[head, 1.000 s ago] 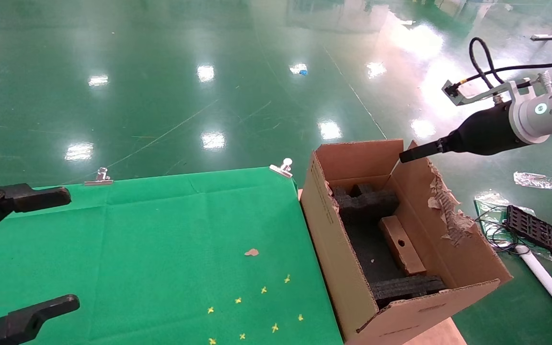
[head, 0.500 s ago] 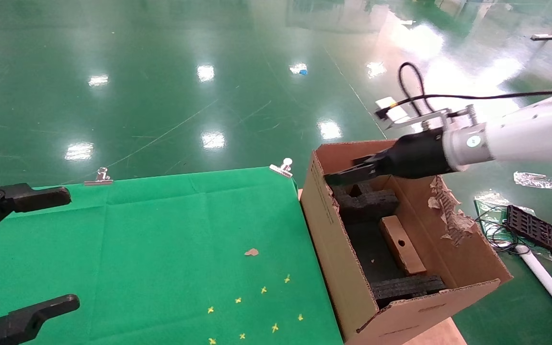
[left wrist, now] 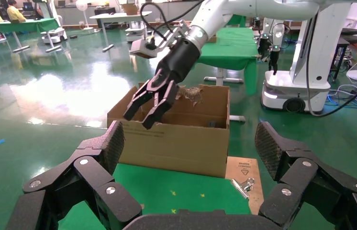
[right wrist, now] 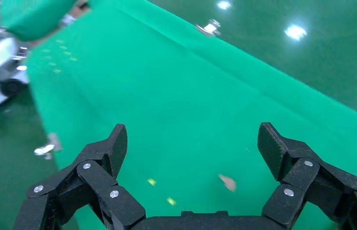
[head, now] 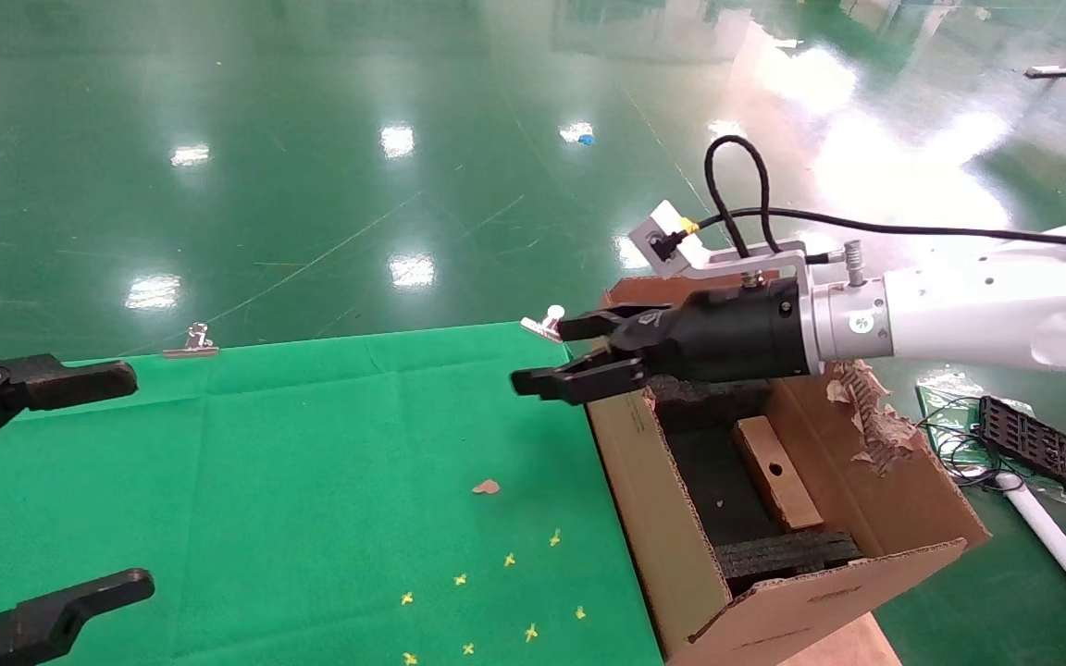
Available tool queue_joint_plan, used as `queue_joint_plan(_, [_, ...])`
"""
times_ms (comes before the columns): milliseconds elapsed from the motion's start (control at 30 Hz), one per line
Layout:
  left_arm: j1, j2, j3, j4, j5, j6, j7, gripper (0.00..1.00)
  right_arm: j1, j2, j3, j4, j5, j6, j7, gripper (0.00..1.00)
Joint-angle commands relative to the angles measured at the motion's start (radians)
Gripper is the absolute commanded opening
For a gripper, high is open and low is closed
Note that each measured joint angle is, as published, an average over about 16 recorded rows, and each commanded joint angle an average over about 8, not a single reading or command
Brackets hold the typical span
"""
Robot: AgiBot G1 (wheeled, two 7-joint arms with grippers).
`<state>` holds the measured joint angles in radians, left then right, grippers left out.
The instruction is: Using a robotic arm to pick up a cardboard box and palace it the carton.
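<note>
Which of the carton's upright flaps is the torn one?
The flap on the carton's right side, nearest the floor cables: its top edge is ragged and peeling, while the other walls have clean edges.

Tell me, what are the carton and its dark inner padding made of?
The carton looks like brown corrugated cardboard: matte, with one flap torn ragged and showing layers. The padding seems to be black foam, dull and coarse-textured, though that is less certain.

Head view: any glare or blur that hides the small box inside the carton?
Head view: ceiling-light glare sits on the green floor only; the cardboard box in the carton reads sharp, hole visible. Right wrist view: cloth looks soft, while the right end effector stays crisp.
</note>
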<state>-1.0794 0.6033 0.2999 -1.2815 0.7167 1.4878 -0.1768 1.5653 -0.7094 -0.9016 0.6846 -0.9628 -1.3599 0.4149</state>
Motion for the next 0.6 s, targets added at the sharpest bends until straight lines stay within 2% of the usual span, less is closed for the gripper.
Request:
queue_joint_plan(33, [0.000, 0.000, 0.000, 0.000, 0.000, 0.000, 0.000, 1.00, -0.034, 0.007, 0.043, 0.041, 0.016, -0.009, -0.016, 1.00])
queue_joint_plan(600, [0.000, 0.000, 0.001, 0.000, -0.001, 0.000, 0.000, 1.00, -0.316, 0.063, 0.401, 0.386, 0.150, -0.087, -0.146, 1.00])
